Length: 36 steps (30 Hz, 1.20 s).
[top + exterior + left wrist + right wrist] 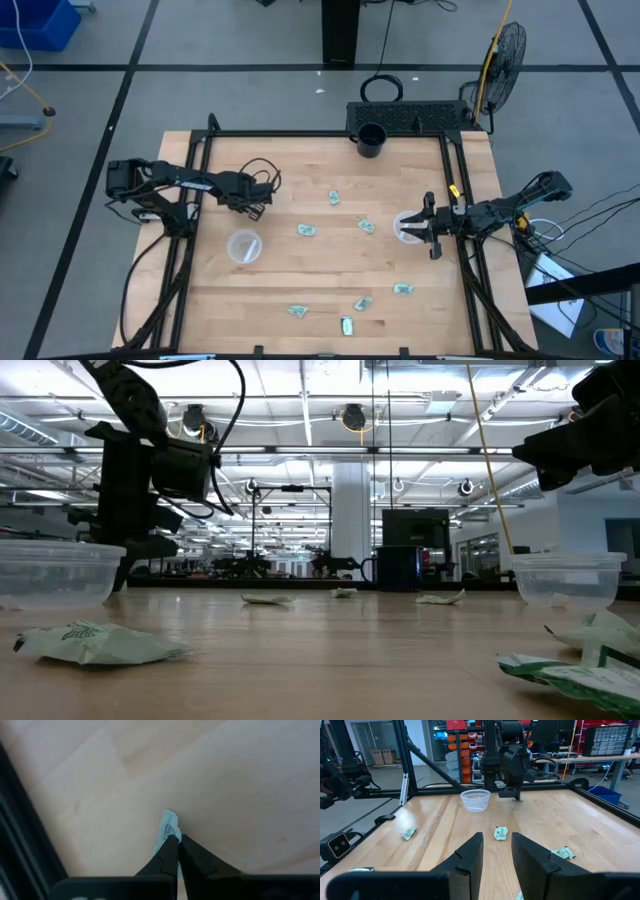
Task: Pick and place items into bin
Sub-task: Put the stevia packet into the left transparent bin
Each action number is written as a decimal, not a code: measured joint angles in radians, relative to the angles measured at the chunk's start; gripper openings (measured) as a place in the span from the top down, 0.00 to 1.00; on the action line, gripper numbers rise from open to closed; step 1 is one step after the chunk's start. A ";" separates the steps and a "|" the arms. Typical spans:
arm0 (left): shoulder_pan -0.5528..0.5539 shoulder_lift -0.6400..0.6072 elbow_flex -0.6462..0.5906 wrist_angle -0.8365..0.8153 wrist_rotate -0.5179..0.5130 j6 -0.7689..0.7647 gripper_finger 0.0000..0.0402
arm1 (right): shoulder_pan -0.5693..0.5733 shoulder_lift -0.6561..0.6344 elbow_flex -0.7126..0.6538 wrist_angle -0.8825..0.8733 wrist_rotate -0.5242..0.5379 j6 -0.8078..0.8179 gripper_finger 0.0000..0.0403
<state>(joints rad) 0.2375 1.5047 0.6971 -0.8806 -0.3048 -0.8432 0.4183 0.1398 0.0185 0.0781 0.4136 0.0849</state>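
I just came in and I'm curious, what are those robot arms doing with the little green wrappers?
The two arms are picking up small green wrapped pieces scattered on the wooden table. The left gripper is shut on one piece, held above the table near a clear cup. The right gripper is open, waiting by the other clear cup. Several pieces, like one in the middle, still lie loose, and a black cup stands at the far edge.

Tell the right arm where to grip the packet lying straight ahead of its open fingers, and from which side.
Grip the packet across its crinkled middle, coming straight down from above: it lies flat on the table, apart from other pieces, so its edges offer little purchase. The right gripper is open and lined up with it.
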 joint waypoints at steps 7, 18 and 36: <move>-0.044 0.000 0.125 -0.047 0.110 0.059 0.98 | 0.000 0.000 0.000 0.000 0.000 0.000 0.77; -0.385 -0.001 0.540 -0.382 0.087 -0.131 0.99 | 0.000 0.000 0.000 0.000 0.000 0.034 0.77; -0.826 0.077 0.270 -0.196 0.034 -0.865 0.98 | 0.000 0.000 0.000 0.005 0.000 0.034 0.77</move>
<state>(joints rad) -0.5888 1.5814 0.9667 -1.0763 -0.2710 -1.7081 0.4185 0.1398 0.0185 0.0829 0.4139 0.1192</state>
